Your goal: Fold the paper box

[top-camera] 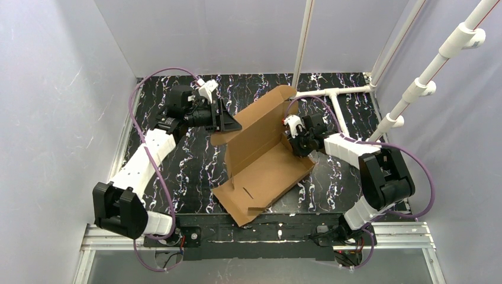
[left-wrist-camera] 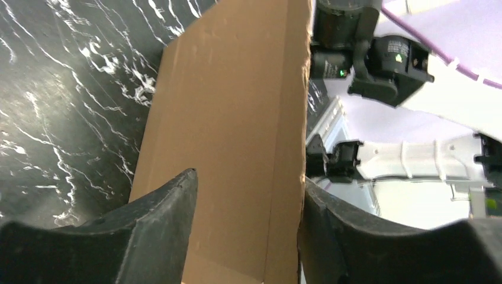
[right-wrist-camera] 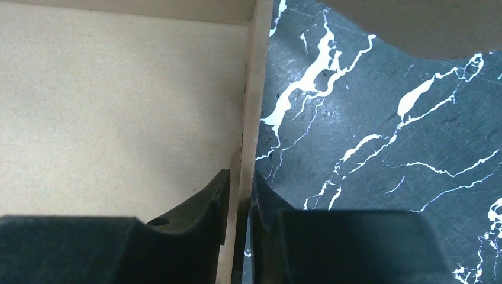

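The paper box [top-camera: 263,174] sits mid-worktop [top-camera: 177,171], half folded. 1 big panel lies flat on the black marbled surface and another stands up along its far-left side, leaning a bit. The right hand [top-camera: 298,142] is at the flat panel's right edge. In its wrist view the fingers [right-wrist-camera: 201,207] are pressed close on either side of a thin upright cardboard edge, so it's pinching the box there. The left hand [top-camera: 228,121] is at the left end of the standing panel. Its 2 fingers [left-wrist-camera: 160,225] are spread wide with a strip of cardboard between them, not clamped down. There's a white pipe frame [top-camera: 331,93] in the back right corner.
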Controlling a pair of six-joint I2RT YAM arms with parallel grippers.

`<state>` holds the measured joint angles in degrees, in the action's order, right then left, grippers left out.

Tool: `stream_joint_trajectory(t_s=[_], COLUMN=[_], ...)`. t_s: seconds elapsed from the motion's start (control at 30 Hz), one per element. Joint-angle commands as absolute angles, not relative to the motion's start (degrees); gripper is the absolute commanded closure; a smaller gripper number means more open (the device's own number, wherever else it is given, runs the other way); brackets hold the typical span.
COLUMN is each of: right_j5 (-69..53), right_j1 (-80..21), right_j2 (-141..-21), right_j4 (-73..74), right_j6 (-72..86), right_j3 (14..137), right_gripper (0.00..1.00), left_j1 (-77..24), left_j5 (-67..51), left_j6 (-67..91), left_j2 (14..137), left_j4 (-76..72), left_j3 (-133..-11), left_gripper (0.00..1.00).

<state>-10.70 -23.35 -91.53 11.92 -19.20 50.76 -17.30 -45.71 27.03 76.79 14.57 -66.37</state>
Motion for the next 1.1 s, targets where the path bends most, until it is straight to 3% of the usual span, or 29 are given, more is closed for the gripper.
stream_joint_trajectory(t_s=[0.0, 0.1, 0.2, 0.3, 0.47, 0.57, 0.7, 0.73, 0.9, 1.07], right_j5=[-10.58, -6.23, -4.15, -4.09, -2.94, -3.82, -4.98, -5.04, -4.90, -5.40], right_j1=[-23.23, -23.04, -22.88, -22.14, -20.28, -20.21, -20.21, -20.21, -20.21, -20.13], right_j2=[-88.31, -89.29, -90.15, -89.20, -87.78, -88.48, -89.66, -89.68, -88.61, -88.94], right_j4=[6.54, 3.65, 1.95, 0.58, -1.31, -1.80, -2.18, -2.11, -2.53, -2.60], right_j6=[-14.24, -8.99, -5.54, -3.98, -0.62, 0.77, 1.38, 1.35, 1.17, 1.08], right_j3=[50.20, 50.11, 50.36, 49.58, 48.16, 48.01, 47.99, 47.94, 47.21, 47.15], right_gripper=[0.74, 0.78, 0.90, 0.99, 0.99, 0.99, 0.99, 0.99, 0.99, 0.99], left_j1=[-16.76, -15.91, -14.36, -11.32, -10.57, -10.63, -10.61, -10.68, -14.47, -19.75], left_j5=[-39.00, -28.10, -14.50, -13.22, -15.24, -18.44, -25.52, -25.99, -22.82, -14.04], left_j6=[23.48, 18.89, 15.66, 15.53, 21.64, 28.80, 39.55, 40.39, 39.73, 37.33], left_j2=[76.53, 72.38, 64.85, 57.59, 45.22, 37.81, 38.71, 41.50, 56.24, 69.32], left_j4=[16.67, 19.97, 22.75, 28.18, 34.08, 32.52, 20.22, 17.93, 7.68, 6.51], left_j3=[-71.88, -74.65, -74.55, -70.86, -54.83, -44.18, -31.86, -31.00, -33.94, -40.60], left_gripper=[0.35, 0.05, 0.02, 0.02, 0.28, 0.38, 0.75, 0.79, 0.85, 0.89])
